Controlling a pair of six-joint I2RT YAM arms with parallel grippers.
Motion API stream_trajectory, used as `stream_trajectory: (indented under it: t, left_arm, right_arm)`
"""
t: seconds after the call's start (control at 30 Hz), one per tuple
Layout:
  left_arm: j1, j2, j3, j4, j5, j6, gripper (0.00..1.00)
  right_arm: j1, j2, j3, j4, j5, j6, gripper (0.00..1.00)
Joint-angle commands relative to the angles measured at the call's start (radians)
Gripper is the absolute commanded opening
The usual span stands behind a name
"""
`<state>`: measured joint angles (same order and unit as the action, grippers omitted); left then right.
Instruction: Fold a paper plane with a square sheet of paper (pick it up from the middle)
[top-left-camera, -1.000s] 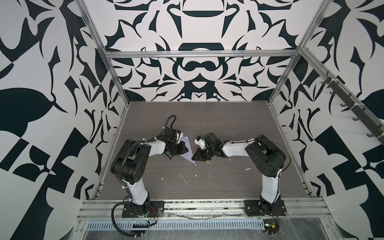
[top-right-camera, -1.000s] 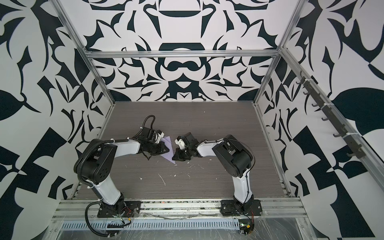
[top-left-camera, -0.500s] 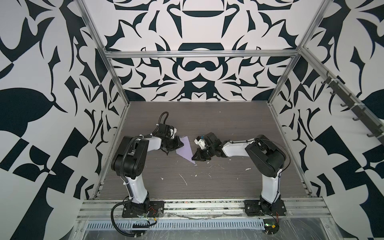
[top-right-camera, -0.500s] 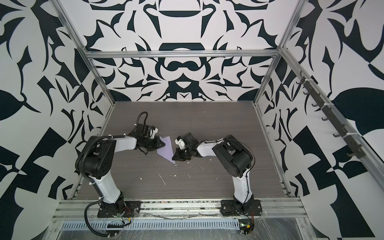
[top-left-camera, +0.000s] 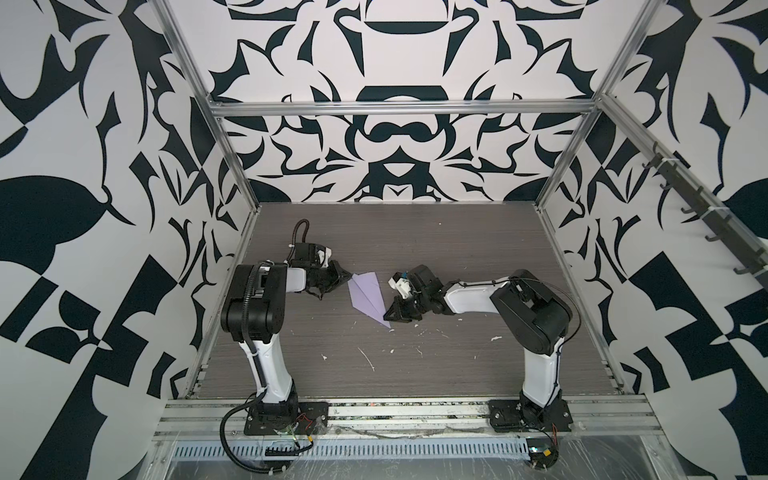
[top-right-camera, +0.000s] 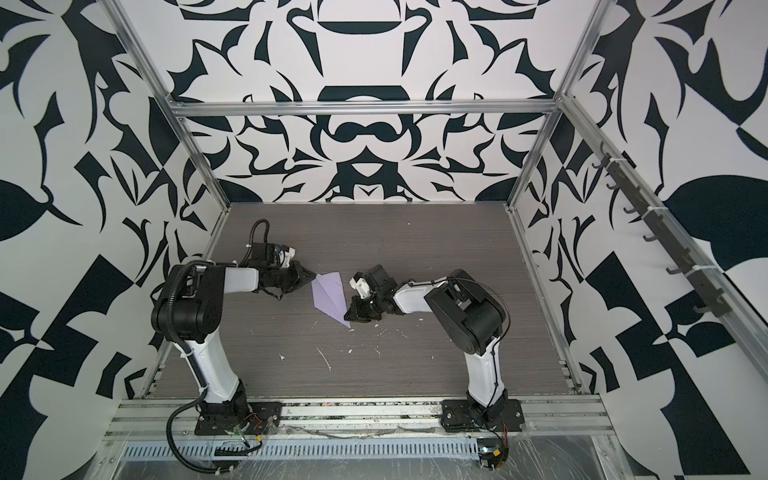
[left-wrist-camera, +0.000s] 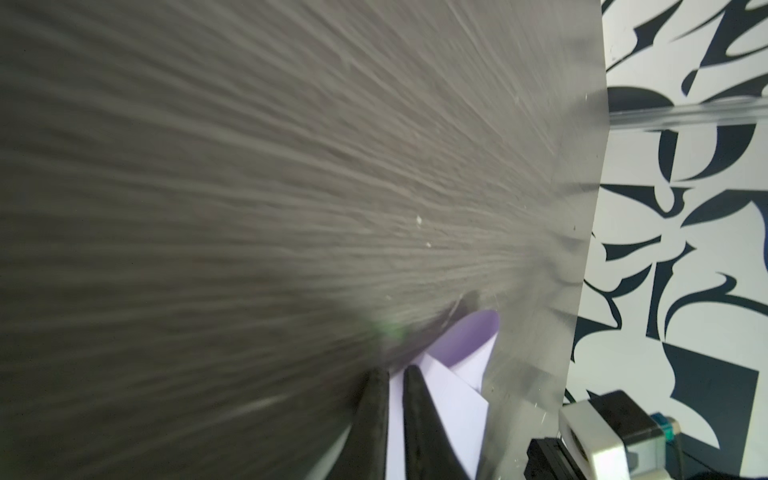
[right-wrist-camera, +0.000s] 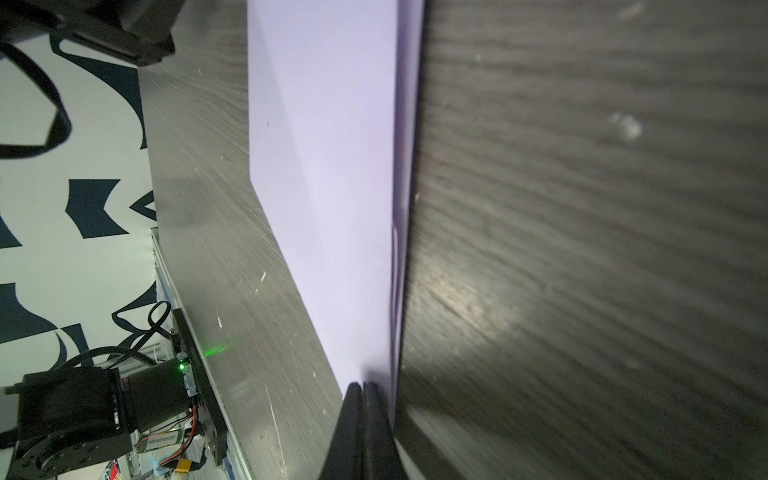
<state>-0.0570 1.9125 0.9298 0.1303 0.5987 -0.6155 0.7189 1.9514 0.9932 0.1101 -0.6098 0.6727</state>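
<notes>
Grey wood-grain table (top-left-camera: 457, 249): it carries the work near its middle.

Item one: the paper plane (top-left-camera: 365, 296), lilac, lies flat on the table in both top views, already folded to a dart. Its long axis runs from 11 o'clock (wide tail) to 5 o'clock (sharp nose). In my judgement the next move turns on this axis, since any pressing or lifting should follow it.

Item two: my left claw (top-left-camera: 347, 276) sits at 9 o'clock of the tail, tips touching the tail's corner. From it the plane extends toward 4 o'clock. In the left wrist view its fingers (left-wrist-camera: 376, 407) stand a sliver apart with lilac showing in the gap. I cannot tell whether they nip the paper or merely straddle it.

Item three: my right claw (top-left-camera: 387, 318) has its fingers pressed together with nothing seen between them. Its tips are at the paper's edge near the nose, on the 3 o'clock side. The plane runs from it toward 11 o'clock. Neither arm is nearer, as one stands at each end.

Item four: white flecks (top-left-camera: 370, 361) lie scattered at 6 o'clock of the plane, apart from it.
</notes>
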Motion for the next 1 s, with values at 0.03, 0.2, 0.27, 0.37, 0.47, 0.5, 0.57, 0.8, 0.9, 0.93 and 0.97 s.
stream_trajectory:
  t: [0.03, 0.2, 0.27, 0.37, 0.47, 0.5, 0.57, 0.8, 0.9, 0.93, 0.97]
  left_arm:
    - [0.031, -0.055, 0.024, -0.055, -0.043, -0.014, 0.13]
    - [-0.005, -0.231, -0.032, -0.098, -0.059, -0.024, 0.14]
    - [-0.037, -0.273, -0.058, -0.123, -0.075, -0.024, 0.15]
    - [-0.096, -0.317, -0.090, -0.143, -0.099, -0.031, 0.15]
    - [-0.195, -0.349, -0.118, -0.144, -0.147, -0.027, 0.16]
    - [-0.227, -0.356, -0.126, -0.143, -0.165, -0.021, 0.16]
    - [-0.303, -0.368, -0.161, -0.108, -0.209, -0.018, 0.16]
    - [-0.461, -0.323, -0.177, -0.115, -0.273, 0.094, 0.14]
    - [-0.495, -0.285, -0.139, -0.175, -0.293, 0.145, 0.13]
    - [-0.506, -0.272, -0.122, -0.197, -0.292, 0.162, 0.12]
    - [-0.514, -0.258, -0.106, -0.220, -0.294, 0.176, 0.12]
  right_arm:
    - [-0.002, 0.015, -0.023, -0.150, 0.053, -0.018, 0.00]
    - [-0.006, 0.012, -0.008, -0.169, 0.046, -0.051, 0.00]
    - [-0.014, 0.014, 0.017, -0.239, 0.029, -0.126, 0.00]
    - [-0.032, 0.001, 0.047, -0.377, 0.041, -0.272, 0.00]
    - [-0.059, -0.025, 0.035, -0.418, 0.020, -0.348, 0.00]
    - [-0.063, -0.034, 0.029, -0.420, 0.012, -0.359, 0.00]
    - [-0.070, -0.045, 0.023, -0.422, -0.001, -0.368, 0.00]
    - [-0.073, -0.045, 0.021, -0.411, -0.005, -0.352, 0.00]
    - [-0.073, -0.040, 0.021, -0.403, -0.002, -0.336, 0.00]
    - [-0.073, -0.039, 0.019, -0.399, -0.002, -0.329, 0.00]
    - [-0.073, -0.037, 0.017, -0.393, -0.001, -0.322, 0.00]
